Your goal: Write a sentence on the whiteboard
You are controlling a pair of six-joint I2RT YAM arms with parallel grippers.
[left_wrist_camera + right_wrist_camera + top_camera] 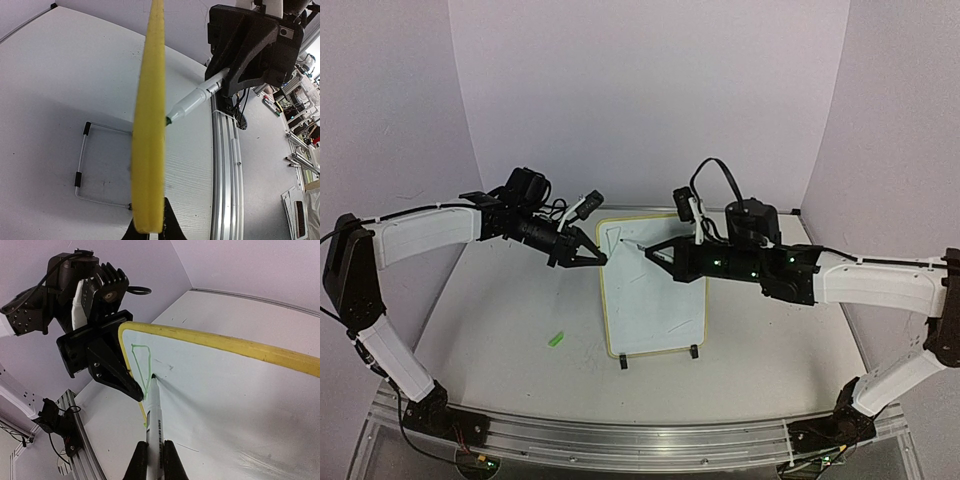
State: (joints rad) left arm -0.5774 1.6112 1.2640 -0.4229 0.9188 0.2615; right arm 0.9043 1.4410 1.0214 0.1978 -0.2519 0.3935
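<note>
The whiteboard (655,300) is propped upright mid-table on black clip feet (623,362). Of the sentence (141,362), only one green triangular stroke is seen, at the far-left corner. The board's left edge is clamped by the left gripper (601,260). A marker (153,415), tip on the board, is pinched by the right gripper (655,254). A green cap (556,339) is seen on the table (500,300), near-left.
</note>
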